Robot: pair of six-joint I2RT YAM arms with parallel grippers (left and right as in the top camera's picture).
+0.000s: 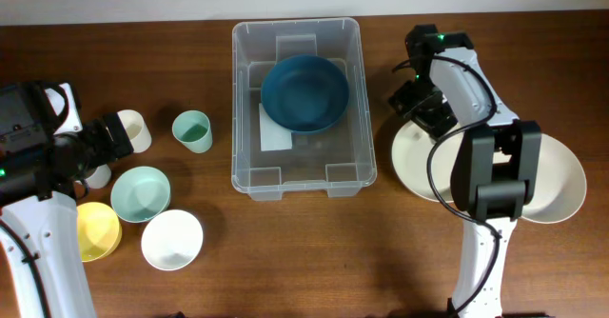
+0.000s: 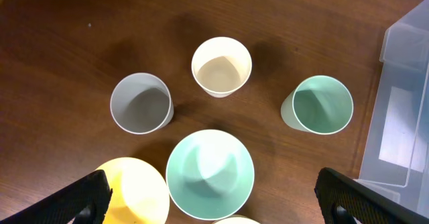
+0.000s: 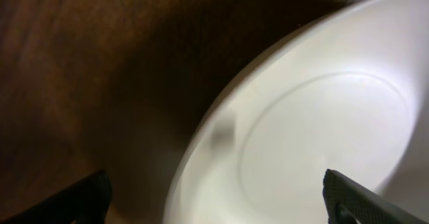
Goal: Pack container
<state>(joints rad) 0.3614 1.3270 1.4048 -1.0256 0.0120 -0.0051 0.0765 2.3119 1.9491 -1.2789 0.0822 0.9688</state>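
Note:
The clear plastic container [image 1: 249, 109] stands at the table's middle with a dark blue bowl [image 1: 304, 92] inside; its corner also shows in the left wrist view [image 2: 402, 110]. My left gripper [image 1: 112, 145] is open and empty [image 2: 214, 184], hovering above a mint bowl [image 2: 210, 174], a yellow bowl [image 2: 134, 194], a grey cup [image 2: 140, 103], a cream cup [image 2: 221, 66] and a green cup [image 2: 322, 105]. My right gripper [image 1: 428, 118] is open and empty [image 3: 216, 187], right of the container, low over the rim of a large white bowl [image 3: 322, 117].
On the left are the cream cup [image 1: 131, 128], green cup [image 1: 192, 130], mint bowl [image 1: 141, 193], yellow bowl [image 1: 95, 230] and a white bowl [image 1: 172, 239]. White dishware [image 1: 561, 185] lies at the right, partly hidden under the right arm.

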